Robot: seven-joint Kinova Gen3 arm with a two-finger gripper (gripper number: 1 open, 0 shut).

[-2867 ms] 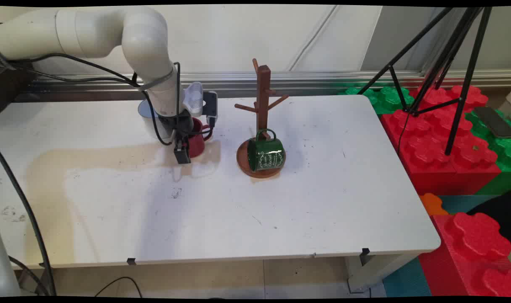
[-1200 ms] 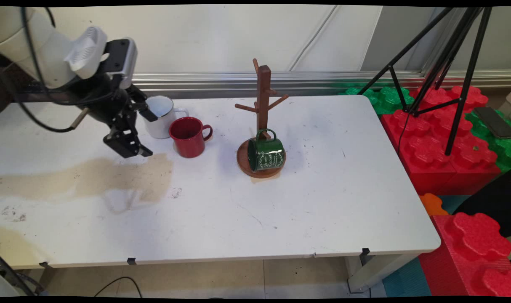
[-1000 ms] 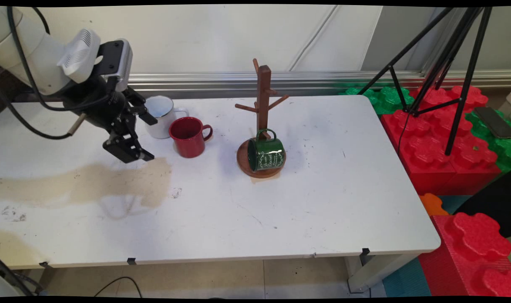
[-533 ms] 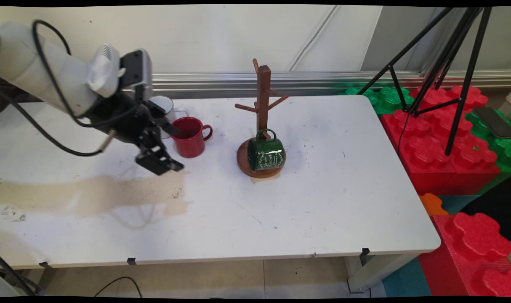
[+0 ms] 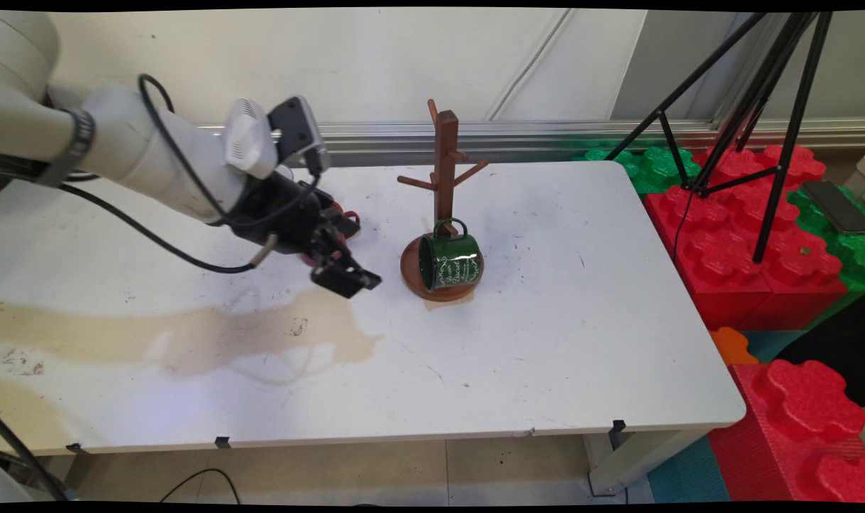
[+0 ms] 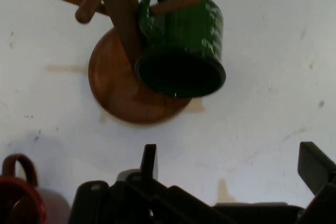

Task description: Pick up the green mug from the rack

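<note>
My gripper (image 5: 356, 255) hangs open and empty just above the table, a little left of the wooden mug tree (image 5: 444, 178). A green mug (image 5: 450, 261) hangs by its handle from a low peg, resting tilted over the tree's round base (image 5: 412, 278). In the hand view the green mug (image 6: 181, 45) shows its dark mouth ahead of my gripper (image 6: 231, 158), beside the base (image 6: 115, 95). The red mug (image 5: 348, 218) is mostly hidden behind my hand; its handle shows. The same red mug (image 6: 18, 192) sits at the hand view's bottom left.
A black tripod (image 5: 746, 107) stands off the table's right side over red foam blocks (image 5: 746, 242) and green ones (image 5: 653, 167). A dark phone (image 5: 835, 205) lies on the blocks. The table's right edge (image 5: 689, 285) is rounded.
My gripper let go of the red mug, drew back left beside the white mug, then swung right past the red mug toward the mug tree. The white mug has moved a little right.
</note>
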